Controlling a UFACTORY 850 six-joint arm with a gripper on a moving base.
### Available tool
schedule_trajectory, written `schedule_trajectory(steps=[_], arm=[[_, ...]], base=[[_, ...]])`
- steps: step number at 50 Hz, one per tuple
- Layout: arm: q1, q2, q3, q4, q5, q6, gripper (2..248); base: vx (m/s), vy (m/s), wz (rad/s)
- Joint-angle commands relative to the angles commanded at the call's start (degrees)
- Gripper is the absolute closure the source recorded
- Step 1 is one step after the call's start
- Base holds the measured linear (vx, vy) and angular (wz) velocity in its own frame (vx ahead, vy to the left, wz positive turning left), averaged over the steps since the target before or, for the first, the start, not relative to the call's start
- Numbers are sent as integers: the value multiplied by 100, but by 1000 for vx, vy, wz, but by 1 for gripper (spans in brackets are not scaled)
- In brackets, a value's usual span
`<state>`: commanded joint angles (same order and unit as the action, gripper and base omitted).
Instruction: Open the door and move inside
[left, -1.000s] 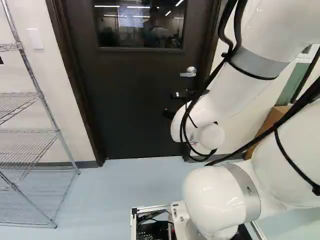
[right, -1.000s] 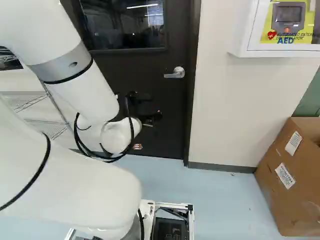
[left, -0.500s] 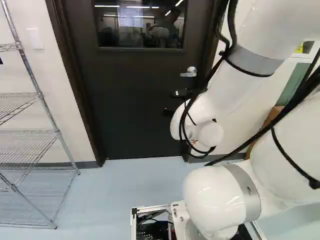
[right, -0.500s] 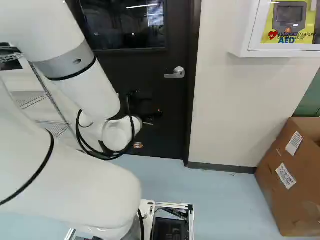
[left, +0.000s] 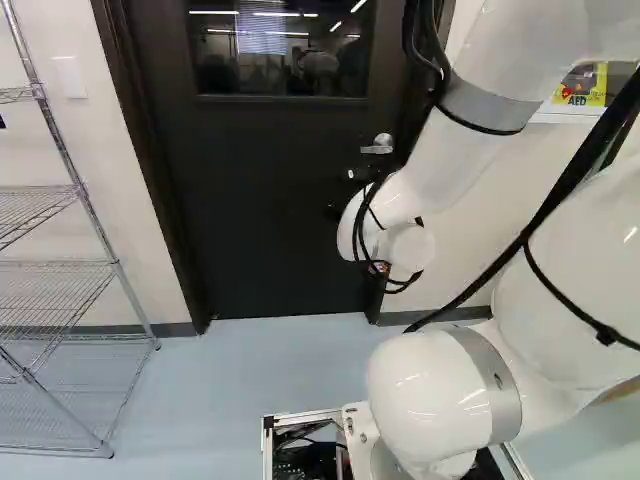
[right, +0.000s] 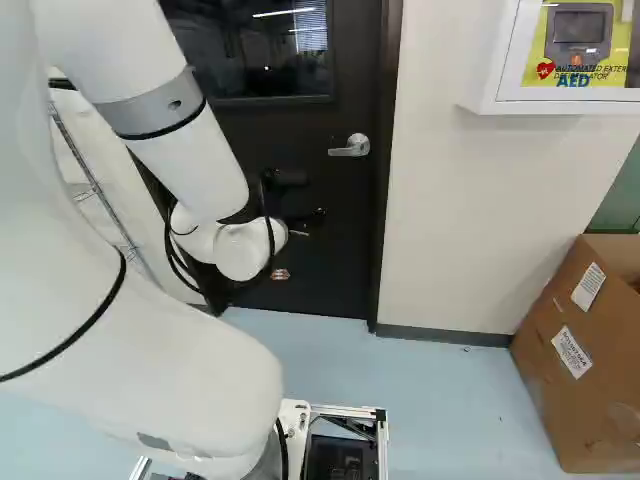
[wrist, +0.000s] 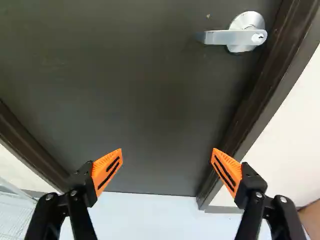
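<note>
The arm (left: 455, 150) has shifted against its lowest joint: its forearm has swung farther out toward the door (right: 340, 265) — leftward in the left base view, rightward in the right one. The gripper (right: 309, 197) has gone with it and sits a little higher against the door. The long black cable (left: 548, 206) now slants more steeply. In the left base view the arm has uncovered part of the AED cabinet (left: 580, 85) at the far right — and covered the side of the cardboard box (right: 575, 400) seen before. In the right base view it hides more of the wire rack (left: 112, 262) at the left.
</note>
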<state>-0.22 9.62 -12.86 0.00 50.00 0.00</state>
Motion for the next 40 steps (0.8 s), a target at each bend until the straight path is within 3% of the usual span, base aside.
schedule_trajectory(steps=[40], arm=[[-75,-315,-869,0,0,0,3]], base=[[0,0,0]])
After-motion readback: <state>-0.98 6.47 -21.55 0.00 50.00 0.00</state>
